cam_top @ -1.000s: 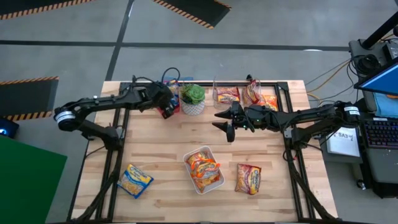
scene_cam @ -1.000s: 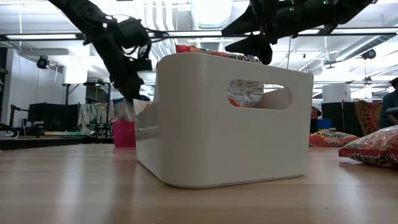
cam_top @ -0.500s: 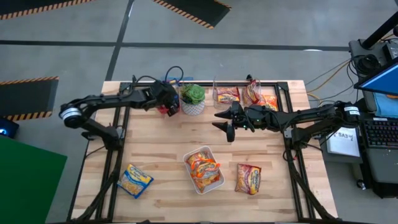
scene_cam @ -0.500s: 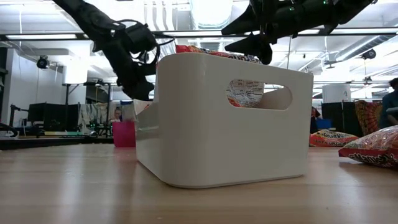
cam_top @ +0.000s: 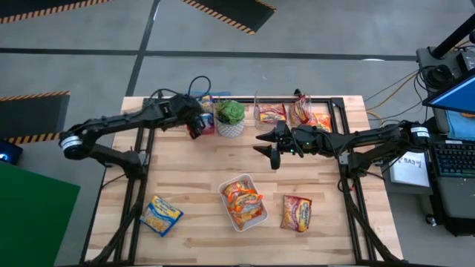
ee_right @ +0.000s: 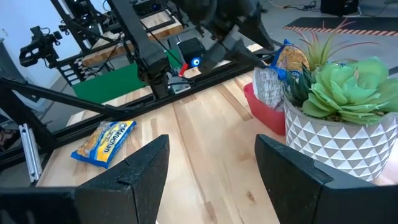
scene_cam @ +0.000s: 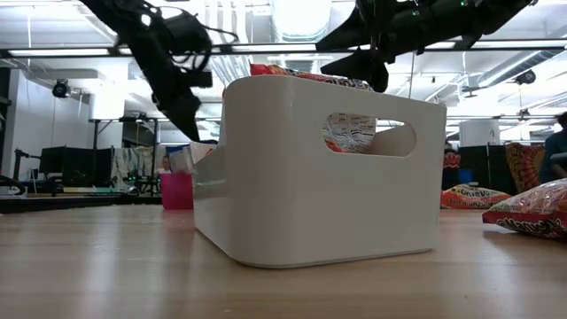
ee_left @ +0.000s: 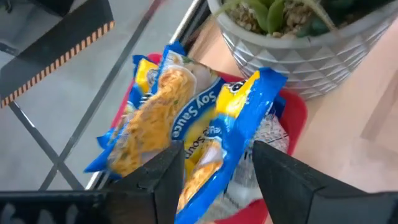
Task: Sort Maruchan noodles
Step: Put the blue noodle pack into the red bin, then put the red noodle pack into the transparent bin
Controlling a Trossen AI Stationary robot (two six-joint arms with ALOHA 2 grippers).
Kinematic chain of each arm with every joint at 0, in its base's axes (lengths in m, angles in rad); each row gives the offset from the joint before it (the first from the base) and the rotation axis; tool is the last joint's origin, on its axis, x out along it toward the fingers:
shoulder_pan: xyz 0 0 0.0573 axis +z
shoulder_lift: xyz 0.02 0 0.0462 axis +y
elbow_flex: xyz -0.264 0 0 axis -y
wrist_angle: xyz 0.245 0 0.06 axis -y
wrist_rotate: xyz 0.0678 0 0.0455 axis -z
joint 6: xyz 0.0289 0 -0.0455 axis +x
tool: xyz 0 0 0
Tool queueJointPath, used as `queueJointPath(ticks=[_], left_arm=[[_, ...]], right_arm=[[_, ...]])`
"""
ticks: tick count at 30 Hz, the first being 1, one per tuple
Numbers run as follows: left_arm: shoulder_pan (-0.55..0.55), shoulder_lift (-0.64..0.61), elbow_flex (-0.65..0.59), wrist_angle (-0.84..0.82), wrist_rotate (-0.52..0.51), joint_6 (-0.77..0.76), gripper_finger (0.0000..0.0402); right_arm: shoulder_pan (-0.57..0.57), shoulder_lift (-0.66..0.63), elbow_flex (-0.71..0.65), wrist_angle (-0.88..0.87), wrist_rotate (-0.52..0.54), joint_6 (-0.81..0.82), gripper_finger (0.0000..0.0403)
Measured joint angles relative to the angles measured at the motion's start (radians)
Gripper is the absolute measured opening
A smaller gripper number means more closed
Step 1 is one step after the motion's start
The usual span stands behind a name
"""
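Blue-edged Maruchan noodles [ee_left: 186,112] stand on end in a small red bin [ee_left: 295,112] at the back left, beside a potted plant [cam_top: 230,116]. My left gripper [ee_left: 217,149] hovers open just above them, its fingers either side of the nearest packet's top, clear of it in the low view [scene_cam: 188,120]. Orange packets fill a white bin [cam_top: 243,202] near the front. One blue packet [cam_top: 161,215] and one red packet [cam_top: 297,213] lie flat on the table. My right gripper [cam_top: 269,152] hangs open over the table's middle, with nothing in it.
A clear container with red-pink packets [cam_top: 271,113] stands at the back right, with more packets [cam_top: 310,115] beside it. Black frame rails run along the table's left, right and far sides. Bare wood lies between the plant and the white bin.
My left gripper has let go of a blue packet and risen from the red bin, drawing slightly toward the table's left. The packet stays standing in the bin. My right arm has kept still.
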Motion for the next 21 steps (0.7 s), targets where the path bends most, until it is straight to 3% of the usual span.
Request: queueJointPath(ticks=[3,6,10,13,16,21], left_arm=[[0.0,-0.065,-0.018,-0.012,0.011,0.001,0.017],[0.0,-0.134,-0.043,0.011,0.088,0.011,0.0167],[0.0,-0.232,-0.112,0.063,0.303,0.041,0.0159],[-0.001,-0.296,-0.23,0.196,0.432,0.104,0.0142],[0.004,-0.329,-0.361,0.375,0.433,0.114,0.0115],[0.008,-0.324,-0.484,0.616,0.279,0.043,0.007]], right_arm=[[0.0,0.0,0.0,0.0,0.0,0.005,0.0226],[0.0,0.0,0.0,-0.001,0.0,0.006,0.0226],[0.0,0.0,0.0,-0.002,0.0,0.002,0.0226],[0.0,0.0,0.0,-0.013,0.0,-0.015,0.0226],[0.0,0.0,0.0,-0.03,0.001,-0.018,0.0226],[0.0,0.0,0.0,-0.03,0.002,-0.022,0.0226]])
